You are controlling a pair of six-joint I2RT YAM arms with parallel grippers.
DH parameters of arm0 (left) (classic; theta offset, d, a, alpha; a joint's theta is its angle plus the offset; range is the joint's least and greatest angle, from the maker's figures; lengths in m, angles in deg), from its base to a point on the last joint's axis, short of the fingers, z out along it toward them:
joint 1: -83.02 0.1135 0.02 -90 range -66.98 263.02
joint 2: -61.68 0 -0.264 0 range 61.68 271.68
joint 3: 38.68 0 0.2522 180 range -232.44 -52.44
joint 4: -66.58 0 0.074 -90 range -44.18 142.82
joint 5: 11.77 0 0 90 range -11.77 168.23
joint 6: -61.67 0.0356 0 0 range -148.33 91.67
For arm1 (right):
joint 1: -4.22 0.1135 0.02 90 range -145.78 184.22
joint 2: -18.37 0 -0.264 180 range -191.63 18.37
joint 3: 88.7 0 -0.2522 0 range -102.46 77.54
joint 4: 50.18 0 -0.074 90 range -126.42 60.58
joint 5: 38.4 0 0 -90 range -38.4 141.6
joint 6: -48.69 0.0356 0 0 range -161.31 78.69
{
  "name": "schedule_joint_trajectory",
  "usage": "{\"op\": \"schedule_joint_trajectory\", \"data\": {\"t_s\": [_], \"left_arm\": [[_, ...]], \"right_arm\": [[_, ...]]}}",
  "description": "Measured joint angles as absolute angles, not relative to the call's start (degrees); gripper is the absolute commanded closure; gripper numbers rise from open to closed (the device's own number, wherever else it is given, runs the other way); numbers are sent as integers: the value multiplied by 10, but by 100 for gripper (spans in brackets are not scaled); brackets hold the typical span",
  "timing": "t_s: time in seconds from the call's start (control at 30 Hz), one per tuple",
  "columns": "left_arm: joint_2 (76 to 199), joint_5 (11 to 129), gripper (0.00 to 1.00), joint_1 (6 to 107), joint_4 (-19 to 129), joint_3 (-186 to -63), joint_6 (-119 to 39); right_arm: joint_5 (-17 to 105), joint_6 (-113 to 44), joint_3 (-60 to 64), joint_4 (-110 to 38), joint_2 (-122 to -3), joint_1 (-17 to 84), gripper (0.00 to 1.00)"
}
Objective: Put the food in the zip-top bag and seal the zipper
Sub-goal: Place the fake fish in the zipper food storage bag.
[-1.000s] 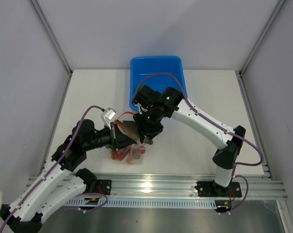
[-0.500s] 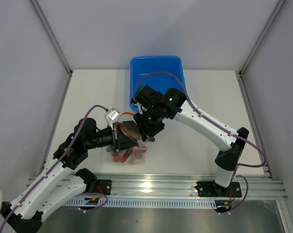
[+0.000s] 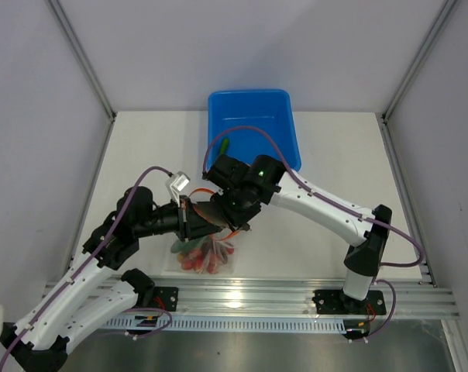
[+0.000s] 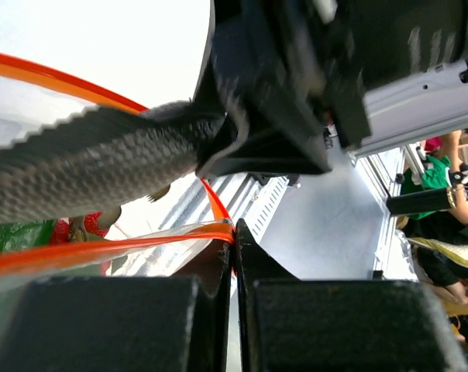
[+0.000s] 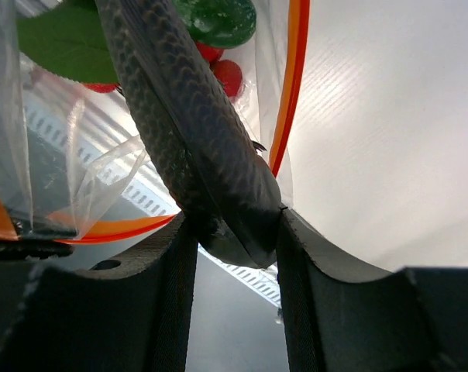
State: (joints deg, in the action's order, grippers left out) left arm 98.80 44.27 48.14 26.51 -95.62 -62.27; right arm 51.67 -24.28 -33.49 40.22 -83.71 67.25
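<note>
The clear zip-top bag (image 3: pixel 207 254) hangs near the table's front edge with red tomatoes (image 5: pixel 228 74) and green pieces (image 5: pixel 215 19) inside. My left gripper (image 4: pixel 235 232) is shut on its orange-red zipper (image 4: pixel 141 246) and holds the mouth up. My right gripper (image 5: pixel 234 232) is shut on the tail of the grey fish (image 5: pixel 180 116), whose body reaches down into the bag's mouth. The fish also shows in the left wrist view (image 4: pixel 87 167) and from above (image 3: pixel 211 211). A green cucumber (image 3: pixel 224 145) lies in the blue tub.
The blue tub (image 3: pixel 253 108) stands at the back middle of the table. Grey walls close in both sides. The aluminium rail (image 3: pixel 296 298) runs along the near edge.
My right gripper turned with the fish, staying in nearly the same place. The bag now hangs lower and fuller. My left gripper kept its hold.
</note>
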Motion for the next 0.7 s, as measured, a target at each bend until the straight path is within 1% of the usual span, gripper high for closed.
{"op": "schedule_joint_trajectory", "data": {"t_s": [0.2, 0.37, 0.53, 0.7], "left_arm": [[988, 455, 100, 481, 241, -963, -603], [991, 470, 99, 481, 211, -985, -582], [991, 487, 99, 481, 187, -997, -565], [988, 493, 99, 481, 179, -998, -558]], "right_arm": [[555, -242, -330, 406, -846, 715, 100], [557, -230, -326, 407, -842, 733, 100], [546, -219, -297, 408, -816, 733, 97], [528, -215, -249, 406, -770, 733, 97]]}}
